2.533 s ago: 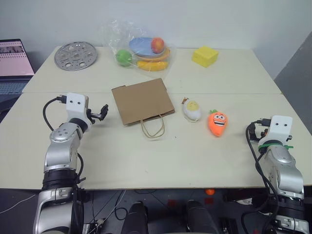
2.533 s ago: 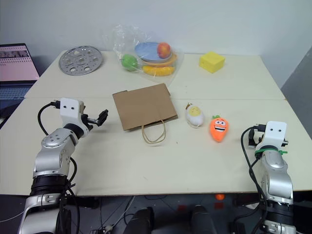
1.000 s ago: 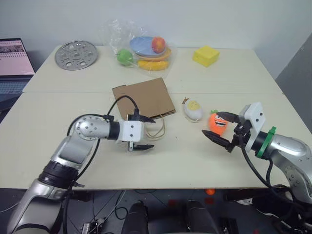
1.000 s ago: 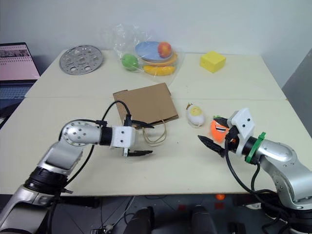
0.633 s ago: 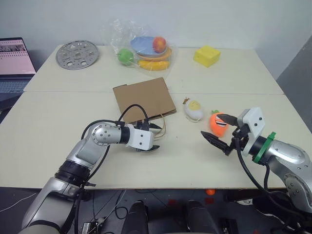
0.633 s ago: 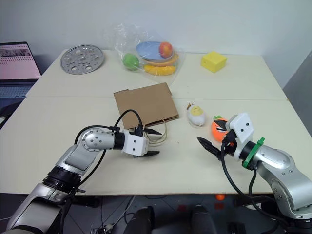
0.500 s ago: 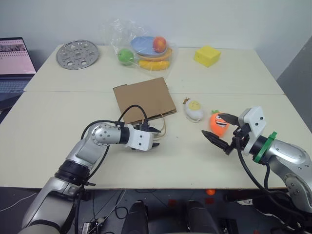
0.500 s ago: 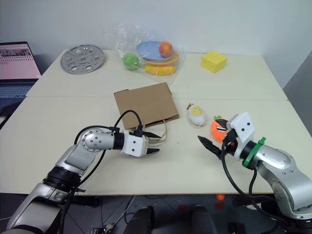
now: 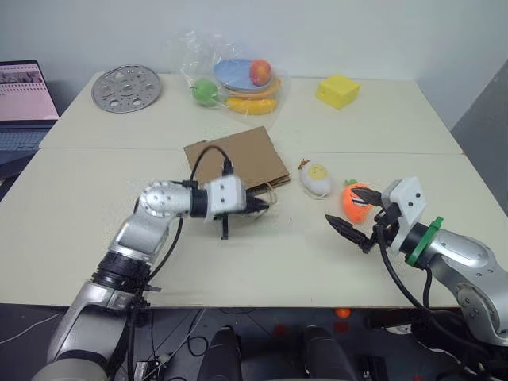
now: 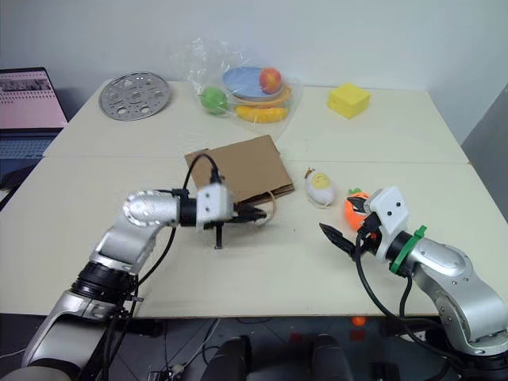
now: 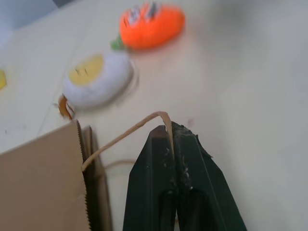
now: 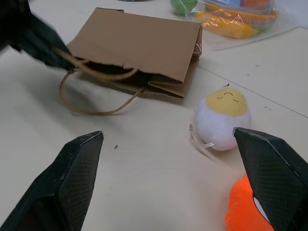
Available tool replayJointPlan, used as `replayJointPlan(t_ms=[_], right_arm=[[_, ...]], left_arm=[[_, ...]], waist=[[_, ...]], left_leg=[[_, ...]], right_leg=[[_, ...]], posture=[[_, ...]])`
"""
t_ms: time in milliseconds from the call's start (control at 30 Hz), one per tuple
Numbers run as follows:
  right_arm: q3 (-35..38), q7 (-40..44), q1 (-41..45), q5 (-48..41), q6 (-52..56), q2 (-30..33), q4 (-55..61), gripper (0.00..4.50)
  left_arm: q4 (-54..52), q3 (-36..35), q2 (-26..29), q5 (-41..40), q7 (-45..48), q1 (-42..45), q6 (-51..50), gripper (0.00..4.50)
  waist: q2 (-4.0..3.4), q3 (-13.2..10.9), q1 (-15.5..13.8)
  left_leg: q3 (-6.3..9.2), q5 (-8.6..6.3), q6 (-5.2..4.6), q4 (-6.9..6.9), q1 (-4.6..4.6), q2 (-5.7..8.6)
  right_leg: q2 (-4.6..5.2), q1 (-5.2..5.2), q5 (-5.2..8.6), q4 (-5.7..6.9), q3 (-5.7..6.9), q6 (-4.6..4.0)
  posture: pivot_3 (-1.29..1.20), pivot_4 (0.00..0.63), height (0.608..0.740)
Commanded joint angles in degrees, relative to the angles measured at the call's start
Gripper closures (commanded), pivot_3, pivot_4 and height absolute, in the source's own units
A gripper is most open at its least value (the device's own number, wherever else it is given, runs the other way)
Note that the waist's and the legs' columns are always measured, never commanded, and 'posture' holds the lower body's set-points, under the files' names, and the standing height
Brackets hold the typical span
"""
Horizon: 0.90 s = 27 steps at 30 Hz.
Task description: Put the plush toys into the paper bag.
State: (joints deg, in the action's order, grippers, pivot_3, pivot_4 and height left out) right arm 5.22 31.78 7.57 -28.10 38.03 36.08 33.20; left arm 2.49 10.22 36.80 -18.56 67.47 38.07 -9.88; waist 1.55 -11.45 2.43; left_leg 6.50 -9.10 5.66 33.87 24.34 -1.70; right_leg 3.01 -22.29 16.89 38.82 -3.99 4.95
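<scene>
The left gripper (image 11: pixel 171 144) is clamped on one twisted-cord handle (image 11: pixel 126 133) of the flat brown paper bag (image 9: pixel 236 161). The right gripper (image 9: pixel 355 221), jaws apart, is nearer the orange plush carrot (image 9: pixel 355 200), right beside one jaw; the white plush egg (image 9: pixel 315 178) lies between carrot and bag.

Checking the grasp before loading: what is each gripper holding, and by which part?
Left gripper: paper bag, by one cord handle. Right gripper: nothing.

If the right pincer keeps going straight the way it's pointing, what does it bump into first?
Probably the egg plush toy. The open right pincer points between it and the paper bag's loose handle, with bare table just ahead. The carrot plush toy sits off to one side. Depth is hard to judge.
</scene>
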Motion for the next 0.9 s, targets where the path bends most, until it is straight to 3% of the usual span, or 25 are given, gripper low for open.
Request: replayJointPlan(t_ms=[33,167,300,333,400,600,767,900], right_arm=[[-1.08,0.88,1.41,1.19,-1.85,0.19,-0.18,0.00],[-5.14,0.81,4.77,2.91,-2.30,-1.68,-2.37,0.00],[-11.06,-1.29,12.11,5.96,-2.17,-6.93,-6.60,0.00],[-11.84,-2.28,13.95,5.93,-1.43,-9.07,-7.59,0.17],[-13.14,-3.01,16.24,5.56,-0.26,-12.13,-8.80,0.56],[-18.66,-6.58,23.58,9.46,0.03,-21.98,-17.49,2.65],[-21.97,-5.75,25.68,12.22,-2.04,-25.92,-23.38,4.44],[-22.43,-8.34,29.48,16.42,-7.39,-30.82,-34.54,4.48]], left_arm=[[-3.76,-4.80,2.17,-7.92,1.39,2.99,-11.93,4.46],[0.13,-8.07,4.43,-12.53,3.46,8.04,-21.21,4.46],[4.40,-8.83,4.77,-12.13,3.98,11.08,-22.83,4.46],[4.84,-9.51,4.55,-12.70,3.77,11.82,-23.67,4.49],[5.40,-10.22,4.50,-13.06,3.72,12.80,-24.52,4.50],[5.21,-10.17,5.08,-12.13,4.42,13.49,-24.08,4.50],[5.28,-10.78,4.87,-12.09,3.54,14.42,-24.35,4.50],[4.44,-11.15,5.46,-12.81,3.80,14.27,-25.42,4.50]], waist=[[0.00,0.00,0.25],[0.00,0.00,0.69],[0.01,-0.01,1.14],[0.01,-0.01,1.11],[0.01,-0.01,1.02],[0.00,-0.01,0.93],[0.01,-0.01,0.83],[0.00,-0.01,0.93]], left_leg=[[0.00,0.00,0.00,0.00,-0.05,0.00],[-0.02,0.00,0.00,0.02,-0.13,0.00],[-0.03,0.01,-0.01,0.04,-0.15,0.00],[-0.03,0.01,-0.01,0.04,-0.15,-0.01],[0.00,0.01,0.00,0.01,-0.14,-0.01],[0.08,0.01,0.00,-0.12,-0.07,-0.01],[0.09,0.01,0.00,-0.11,-0.06,-0.01],[0.09,0.01,0.00,-0.11,-0.07,-0.01]], right_leg=[[0.00,0.03,0.00,0.02,0.00,0.00],[-0.01,0.07,0.01,0.03,-0.01,0.00],[-0.03,0.06,0.01,0.06,-0.03,0.00],[-0.03,0.05,0.01,0.07,-0.03,0.00],[-0.03,0.04,0.00,0.08,-0.02,-0.02],[-0.03,-0.02,-0.11,0.09,0.08,-0.19],[-0.03,-0.02,-0.11,0.09,0.09,-0.20],[-0.03,-0.03,-0.11,0.10,0.09,-0.20]], posture=[[0.00,0.150,0.740],[0.00,0.150,0.740],[0.00,0.150,0.740],[0.00,0.150,0.740],[0.00,0.150,0.740],[0.00,0.150,0.740],[0.00,0.150,0.740],[0.00,0.150,0.740]])
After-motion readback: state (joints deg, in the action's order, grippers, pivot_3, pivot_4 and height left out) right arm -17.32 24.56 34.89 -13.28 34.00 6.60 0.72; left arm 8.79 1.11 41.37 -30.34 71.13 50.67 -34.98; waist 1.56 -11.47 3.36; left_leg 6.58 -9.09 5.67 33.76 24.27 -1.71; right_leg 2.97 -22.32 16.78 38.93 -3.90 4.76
